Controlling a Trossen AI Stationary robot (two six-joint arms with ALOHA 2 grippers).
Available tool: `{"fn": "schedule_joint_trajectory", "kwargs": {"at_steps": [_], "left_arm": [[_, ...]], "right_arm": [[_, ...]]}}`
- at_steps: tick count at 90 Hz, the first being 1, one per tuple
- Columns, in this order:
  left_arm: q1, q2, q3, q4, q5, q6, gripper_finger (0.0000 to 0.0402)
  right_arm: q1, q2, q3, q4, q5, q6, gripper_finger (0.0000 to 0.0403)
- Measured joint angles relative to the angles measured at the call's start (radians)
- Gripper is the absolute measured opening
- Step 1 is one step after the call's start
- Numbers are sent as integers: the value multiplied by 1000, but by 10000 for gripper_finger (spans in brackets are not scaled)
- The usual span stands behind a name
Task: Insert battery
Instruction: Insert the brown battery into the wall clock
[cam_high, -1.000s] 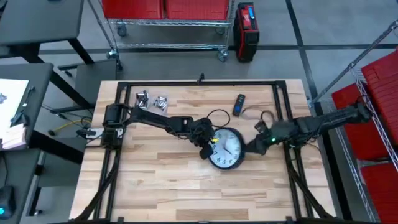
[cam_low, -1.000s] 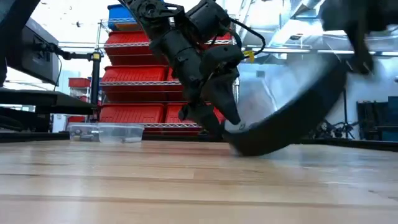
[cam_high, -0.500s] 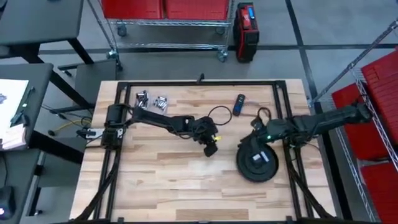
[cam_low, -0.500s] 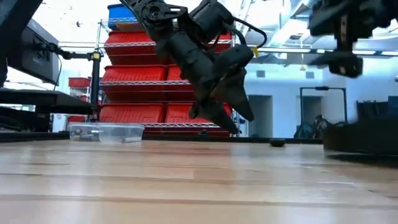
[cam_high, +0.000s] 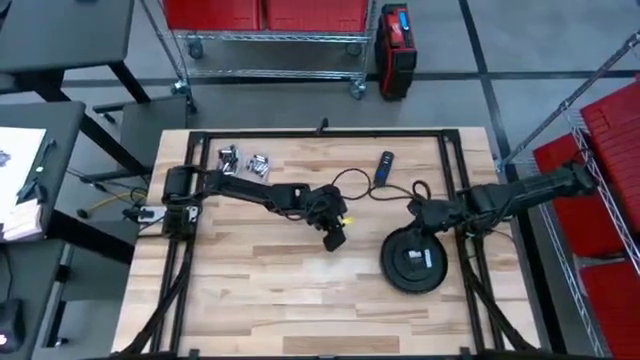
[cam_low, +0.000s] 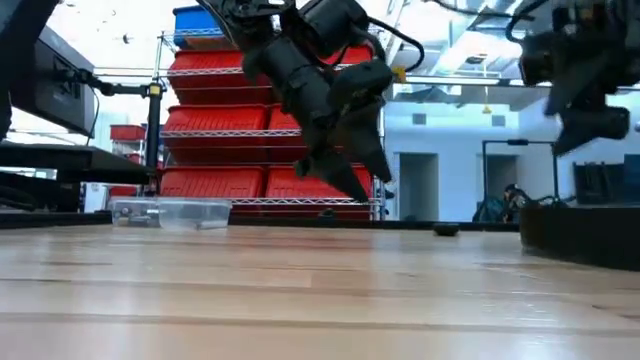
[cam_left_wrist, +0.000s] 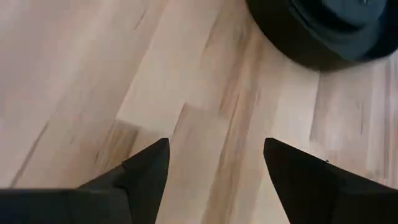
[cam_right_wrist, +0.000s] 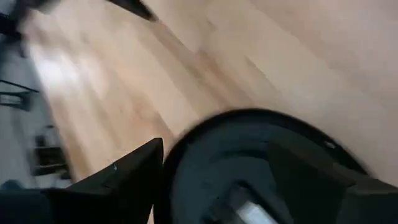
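Observation:
A round black clock lies face down, back up, on the wooden table toward its right side; it also shows in the low view. My right gripper hovers open above the clock's far rim, touching nothing. My left gripper stands open above bare wood, left of the clock, raised off the table. I cannot tell any battery apart in these views.
Two small clear boxes with metallic pieces sit at the far left; both show in the low view. A dark blue device lies near the far edge. Cables loop between the arms. Bare wood lies along the near side.
The clock, tilted and face up between both grippers a second ago, has turned over toward the table's right edge and now lies flat, back up. My right gripper has let go and drawn up and toward the far right. My left gripper has risen slightly.

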Motion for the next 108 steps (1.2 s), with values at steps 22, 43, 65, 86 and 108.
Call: {"fn": "schedule_joint_trajectory", "kwargs": {"at_steps": [22, 43, 65, 86, 108], "left_arm": [[3, -8, 0, -36, -19, 14, 242], [2, -8, 0, -36, -19, 14, 242], [2, -8, 0, -54, -19, 14, 242], [2, -8, 0, -57, -18, 14, 242], [2, -9, 0, -59, -18, 15, 242]], "right_arm": [[56, 126, -2, -89, 19, 51, 276], [85, 276, -2, -103, 23, 60, 276], [113, 347, 2, -62, 6, 64, 276], [113, 347, 0, -57, 0, 64, 276], [111, 350, -2, -21, -4, 60, 276]]}}
